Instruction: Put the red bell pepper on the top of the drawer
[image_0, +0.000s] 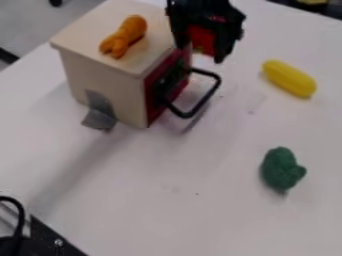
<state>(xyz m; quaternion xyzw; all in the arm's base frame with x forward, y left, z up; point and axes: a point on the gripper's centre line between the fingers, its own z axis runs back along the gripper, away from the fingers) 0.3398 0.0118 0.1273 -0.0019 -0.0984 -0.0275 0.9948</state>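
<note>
– Spotted the red pepper (202, 40)?
– Yep, clamped in the jaws of the gripper (200, 52), top of frame, near the drawer (100, 75).
– And on top?
– Orange toy (125, 36), lol. Also see green lump (280, 169), lower right.

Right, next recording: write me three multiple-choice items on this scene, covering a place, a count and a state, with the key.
1. Where is the orange forked piece?
A on top of the beige drawer box
B on the floor
C hanging from the box's handle

2. How many food-like pieces lie directly on the white tabletop?
A one
B two
C four

3. The red bell pepper is:
A lying on the tabletop
B on top of the box
C held in the black gripper

Key:
1 A: it lies on the box's flat upper face.
2 B: the yellow oblong piece and the green lumpy piece.
3 C: its red shows between the gripper's fingers.
</note>
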